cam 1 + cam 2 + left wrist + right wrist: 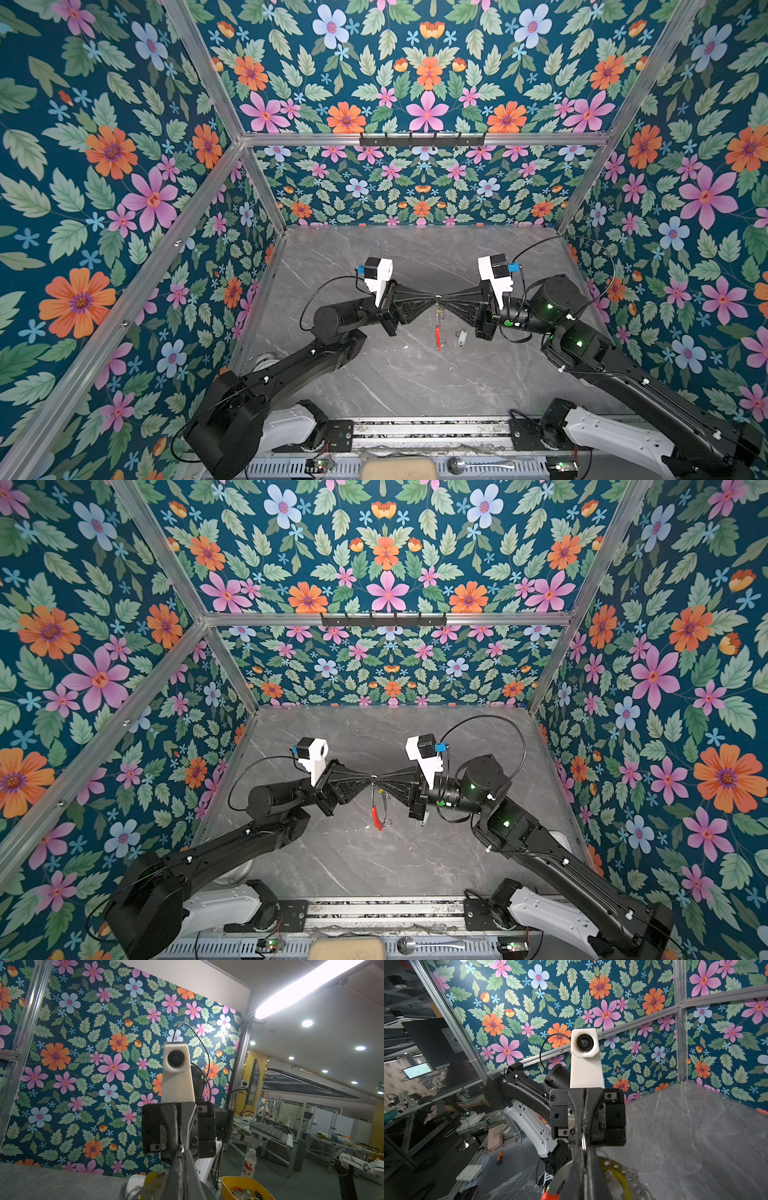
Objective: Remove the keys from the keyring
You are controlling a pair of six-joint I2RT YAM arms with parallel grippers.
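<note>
Above mid-bench (374, 374), left hand (432, 297) and right hand (444, 298) both pinch the hanging keyring (376, 816). Probably light, stiff, slippery; grip its rim.

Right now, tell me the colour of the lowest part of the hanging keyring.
Red. That part of the keyring shows best in a top view.

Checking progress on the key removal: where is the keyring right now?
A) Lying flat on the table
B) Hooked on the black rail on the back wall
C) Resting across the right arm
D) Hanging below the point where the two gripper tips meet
D: in both top views the keyring dangles, red section lowest, under the spot where the left gripper and right gripper meet tip to tip above the table.
</note>
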